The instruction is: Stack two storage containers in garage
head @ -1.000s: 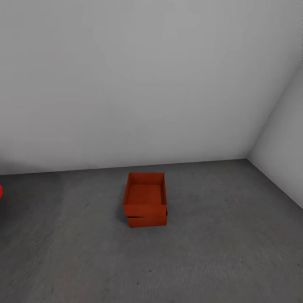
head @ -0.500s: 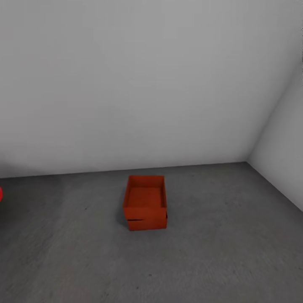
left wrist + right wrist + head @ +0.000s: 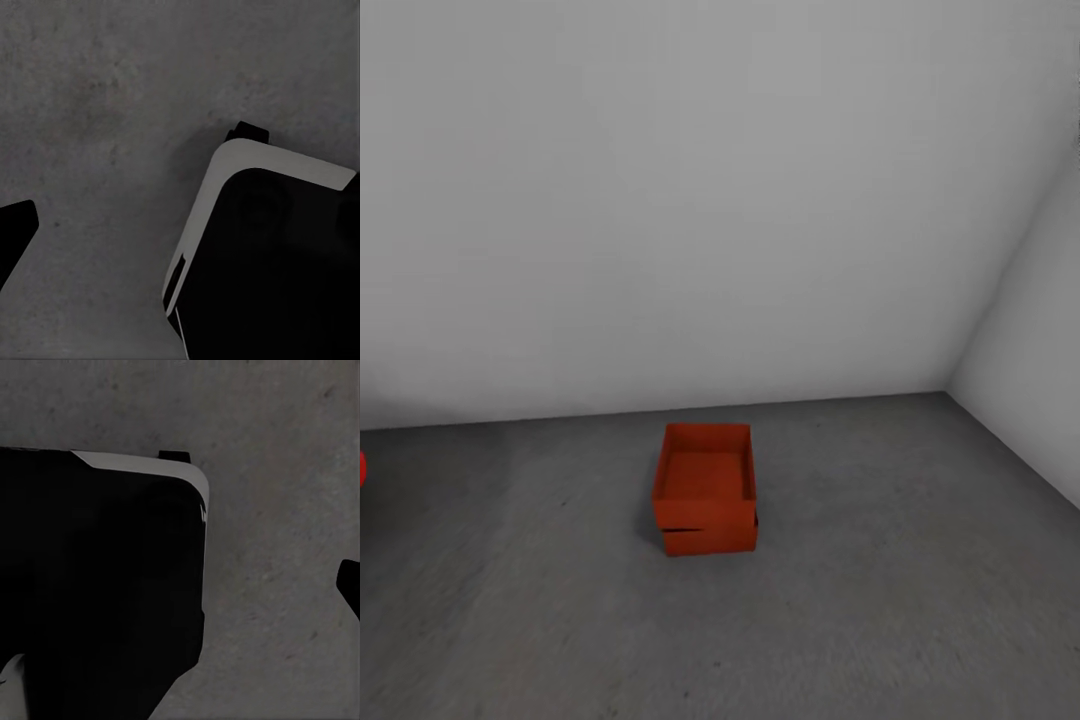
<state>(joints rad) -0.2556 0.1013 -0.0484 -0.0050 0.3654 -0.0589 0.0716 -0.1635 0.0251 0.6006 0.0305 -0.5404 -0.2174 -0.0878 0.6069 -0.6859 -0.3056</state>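
Two orange-red storage containers stand stacked on the dark grey garage floor (image 3: 900, 600), near the back wall, in the middle of the head view. The upper container (image 3: 704, 476) is open at the top and empty, and it sits slightly askew on the lower container (image 3: 710, 539), whose front wall peeks out below. Both wrist views look down at the floor beside my own body. One dark fingertip (image 3: 15, 234) of my left gripper sits far out at the picture's edge, and one fingertip (image 3: 350, 585) of my right gripper likewise. Nothing lies between the fingers.
A plain pale grey wall (image 3: 660, 200) runs behind the stack and meets a side wall (image 3: 1030, 380) at the right corner. A sliver of the red car (image 3: 362, 468) shows at the far left. My black-and-white base (image 3: 262, 262) (image 3: 97, 585) looms in both wrist views.
The whole head picture has slid down slightly, so the camera has moved. The stacked containers have kept their place on the floor.
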